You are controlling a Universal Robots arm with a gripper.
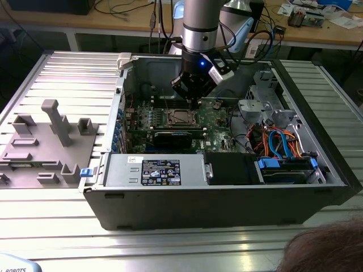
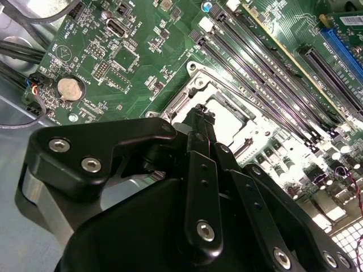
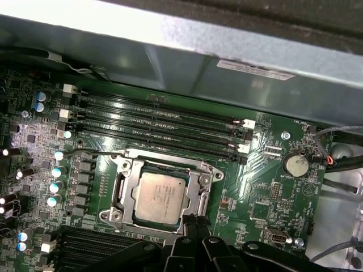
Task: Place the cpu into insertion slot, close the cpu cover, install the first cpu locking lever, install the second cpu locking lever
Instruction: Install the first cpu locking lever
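The cpu, a silver-grey square, lies in the insertion slot on the green board inside the open computer case. The silvery cpu cover lies flat around it, with the chip's top showing through the cut-out. A thin wire lever sticks out past one corner of the socket, beside the memory slots. My gripper is shut, its black fingertips pressed together right at the socket's edge on the side nearer the coin battery. I see nothing between them. In the exterior view the gripper hangs just above the socket.
Memory slots run along two opposite sides of the socket, and a coin battery sits nearby. The case wall rises behind. A power supply and a cabled drive cage fill the case front. A grey fixture stands at the exterior view's left.
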